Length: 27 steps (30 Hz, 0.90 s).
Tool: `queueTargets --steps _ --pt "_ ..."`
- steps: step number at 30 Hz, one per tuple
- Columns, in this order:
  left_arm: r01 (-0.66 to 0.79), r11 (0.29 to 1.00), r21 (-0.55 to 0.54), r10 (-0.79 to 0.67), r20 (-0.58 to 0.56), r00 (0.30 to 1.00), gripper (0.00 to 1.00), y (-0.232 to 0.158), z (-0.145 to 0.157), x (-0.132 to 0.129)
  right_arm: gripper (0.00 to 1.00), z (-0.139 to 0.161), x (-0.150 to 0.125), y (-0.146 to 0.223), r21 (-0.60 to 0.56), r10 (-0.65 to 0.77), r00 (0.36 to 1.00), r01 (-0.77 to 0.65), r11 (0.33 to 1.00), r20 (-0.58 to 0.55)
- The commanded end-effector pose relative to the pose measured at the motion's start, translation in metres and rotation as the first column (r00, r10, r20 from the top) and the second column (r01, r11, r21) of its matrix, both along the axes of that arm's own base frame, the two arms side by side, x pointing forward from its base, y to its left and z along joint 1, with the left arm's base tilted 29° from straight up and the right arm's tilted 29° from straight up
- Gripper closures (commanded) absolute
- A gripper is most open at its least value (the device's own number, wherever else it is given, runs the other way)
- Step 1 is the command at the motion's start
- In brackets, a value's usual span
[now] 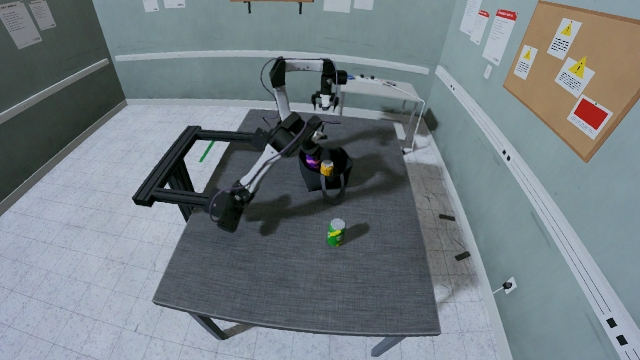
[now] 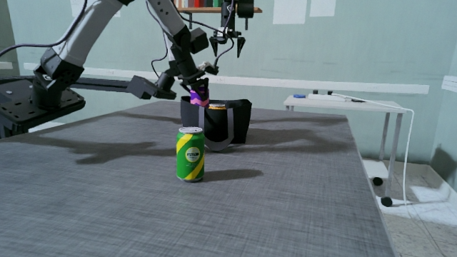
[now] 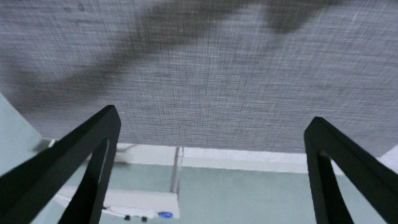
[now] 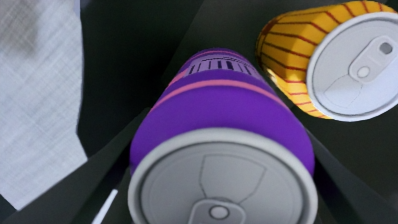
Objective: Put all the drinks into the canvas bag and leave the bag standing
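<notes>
At the bag's mouth [image 1: 314,181] [image 2: 240,123], right jaws [image 2: 197,93] grip the purple can [image 1: 312,161] [image 2: 199,97] [image 4: 222,112]; left jaws [image 1: 325,107] [image 2: 227,53] stand wide. Green can [image 1: 336,233] [image 2: 190,155] upright on tabletop [image 1: 300,280] [image 2: 221,214] [image 3: 210,90].
</notes>
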<state>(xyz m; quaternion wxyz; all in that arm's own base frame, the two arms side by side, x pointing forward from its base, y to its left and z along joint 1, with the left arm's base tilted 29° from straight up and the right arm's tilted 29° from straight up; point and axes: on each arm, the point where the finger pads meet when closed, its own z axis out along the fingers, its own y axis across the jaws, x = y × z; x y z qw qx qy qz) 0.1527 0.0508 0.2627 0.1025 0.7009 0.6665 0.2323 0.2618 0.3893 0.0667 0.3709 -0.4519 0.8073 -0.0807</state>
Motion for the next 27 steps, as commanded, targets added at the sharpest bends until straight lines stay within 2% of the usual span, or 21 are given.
queueTargets --steps 1,5,7,9,10,12,16,18,22,23,24,26,27 --pt "-0.022 1.000 0.005 0.021 0.024 0.999 0.00 0.003 0.010 0.001 0.30 -0.008 0.013 0.010 0.051 0.000 1.000 -0.001 0.999 0.016" --pt "-0.022 1.000 0.005 0.021 0.024 0.999 0.00 0.003 0.010 0.001 0.30 0.008 0.011 0.018 0.091 0.015 0.999 -0.019 0.996 0.035" --pt "-0.022 1.000 0.005 0.021 0.024 0.999 0.00 0.003 0.010 0.001 0.30 -0.004 0.019 0.016 0.080 0.001 1.000 -0.003 0.997 0.029" --pt "-0.022 1.000 0.005 0.021 0.024 0.999 0.00 0.003 0.010 0.001 0.30 -0.004 0.012 0.016 0.078 0.018 0.999 -0.021 0.997 0.030" --pt "-0.022 1.000 0.005 0.021 0.024 0.999 0.00 0.003 0.010 0.001 0.30 -0.013 0.016 0.014 0.064 0.011 1.000 -0.012 0.998 0.023" --pt "-0.022 1.000 0.005 0.021 0.024 0.999 0.00 0.003 0.010 0.001 0.30 -0.007 0.020 0.009 0.078 0.002 1.000 -0.004 0.997 0.029" --pt "-0.022 1.000 0.005 0.021 0.024 0.999 0.00 0.003 0.010 0.001 0.30 0.000 0.012 0.021 0.093 0.025 0.999 -0.028 0.995 0.037" --pt "-0.022 1.000 0.005 0.021 0.024 0.999 0.00 0.003 0.010 0.001 0.30 -0.025 0.022 0.005 0.050 0.001 1.000 -0.002 0.999 0.017" --pt "-0.022 1.000 0.005 0.021 0.024 0.999 0.00 0.003 0.010 0.001 0.30 -0.010 0.020 0.015 0.089 0.018 0.999 -0.021 0.996 0.037" --pt "-0.022 1.000 0.005 0.021 0.024 0.999 0.00 0.003 0.010 0.001 0.30 -0.022 0.028 0.010 0.070 0.001 1.000 -0.003 0.998 0.027" --pt "-0.022 1.000 0.005 0.021 0.024 0.999 0.00 0.003 0.010 0.001 0.30 -0.021 0.029 0.012 0.079 0.001 1.000 -0.003 0.997 0.031" --pt "-0.022 1.000 0.005 0.021 0.024 0.999 0.00 0.003 0.010 0.001 0.30 -0.022 0.020 0.010 0.074 0.018 0.999 -0.021 0.997 0.030" --pt "-0.022 1.000 0.005 0.021 0.024 0.999 0.00 0.003 0.010 0.001 0.30 -0.003 0.011 0.024 0.106 0.043 0.998 -0.048 0.993 0.045"
